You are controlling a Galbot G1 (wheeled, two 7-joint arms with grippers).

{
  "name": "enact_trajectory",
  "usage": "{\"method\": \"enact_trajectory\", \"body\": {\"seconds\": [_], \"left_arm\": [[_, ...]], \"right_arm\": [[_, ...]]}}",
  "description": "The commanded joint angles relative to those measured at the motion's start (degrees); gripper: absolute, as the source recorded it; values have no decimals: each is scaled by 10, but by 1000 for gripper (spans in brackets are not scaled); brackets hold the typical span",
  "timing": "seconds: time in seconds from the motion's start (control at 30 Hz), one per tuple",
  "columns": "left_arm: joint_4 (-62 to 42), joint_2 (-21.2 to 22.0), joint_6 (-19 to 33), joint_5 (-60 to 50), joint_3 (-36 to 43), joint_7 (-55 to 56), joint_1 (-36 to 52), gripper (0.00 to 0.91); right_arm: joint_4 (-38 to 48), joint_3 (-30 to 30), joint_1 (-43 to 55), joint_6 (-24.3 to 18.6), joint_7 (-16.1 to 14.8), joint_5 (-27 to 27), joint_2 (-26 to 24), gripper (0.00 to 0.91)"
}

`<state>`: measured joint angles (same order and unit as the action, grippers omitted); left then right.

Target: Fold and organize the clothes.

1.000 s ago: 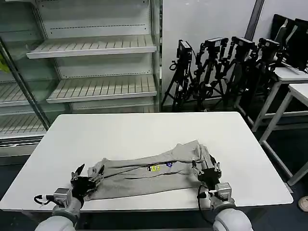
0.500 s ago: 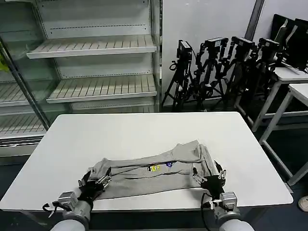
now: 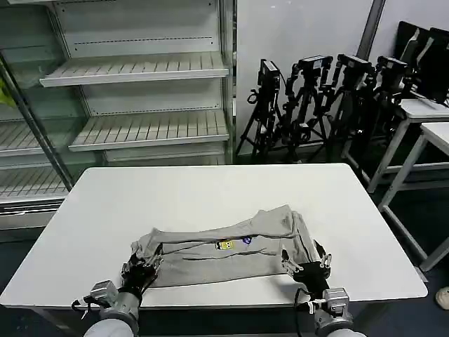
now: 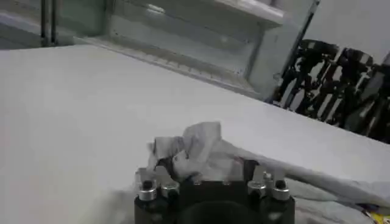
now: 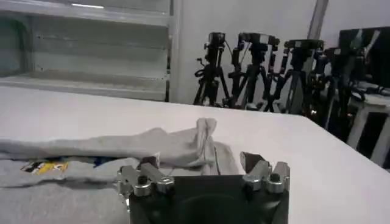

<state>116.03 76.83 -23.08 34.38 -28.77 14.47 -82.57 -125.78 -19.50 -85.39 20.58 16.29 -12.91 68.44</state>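
Head view: on the white rectangular table (image 3: 210,196), a light grey soft cotton short-sleeved T-shirt (image 3: 224,247) lying bunched into a long band along the near edge, running from near the near left corner toward the near right corner, its right end reaching a little farther back. Small yellow and blue print (image 3: 231,243) showing on the middle of the band. Left gripper (image 3: 139,272) at the near edge, right at the left end of the T-shirt, fingers touching the cloth; cannot tell whether spread or clamped. Right gripper (image 3: 307,263) at the near edge by the right end of the T-shirt, fingers spread apart, just beside the cloth and holding nothing that can be made out. Behind the table, white metal shelving (image 3: 133,91) on the left and a row of black camera tripods (image 3: 330,98) on the right

Left wrist view: black left gripper (image 4: 207,176) low over the white table (image 4: 73,103), a crumpled grey end of the T-shirt (image 4: 195,146) rising right at its fingertips; grip on the cloth hidden, so cannot tell. Rest of the T-shirt trailing away across the table

Right wrist view: right gripper (image 5: 204,167) with its two fingers standing wide, a folded grey ridge of the T-shirt (image 5: 152,146) just beyond them, not between them. Yellow and blue print (image 5: 55,164) visible on the cloth farther along. White table (image 5: 341,164) bare past the cloth, tripods (image 5: 268,67) behind
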Motion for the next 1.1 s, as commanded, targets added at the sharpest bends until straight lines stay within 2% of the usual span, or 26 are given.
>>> {"method": "enact_trajectory", "body": {"seconds": [0.03, 0.4, 0.67, 1.1], "left_arm": [[-25, 9, 2, 16, 7, -2, -1, 40], [-3, 3, 5, 41, -4, -3, 1, 40], [50, -26, 0, 66, -41, -2, -2, 40], [52, -135, -24, 208, -235, 0, -23, 40]], "right_arm": [[-5, 0, -5, 0, 0, 1, 1, 907], [-9, 1, -4, 1, 1, 2, 6, 907], [-12, 2, -3, 2, 1, 3, 9, 907], [-10, 4, 0, 3, 1, 3, 15, 907]]}}
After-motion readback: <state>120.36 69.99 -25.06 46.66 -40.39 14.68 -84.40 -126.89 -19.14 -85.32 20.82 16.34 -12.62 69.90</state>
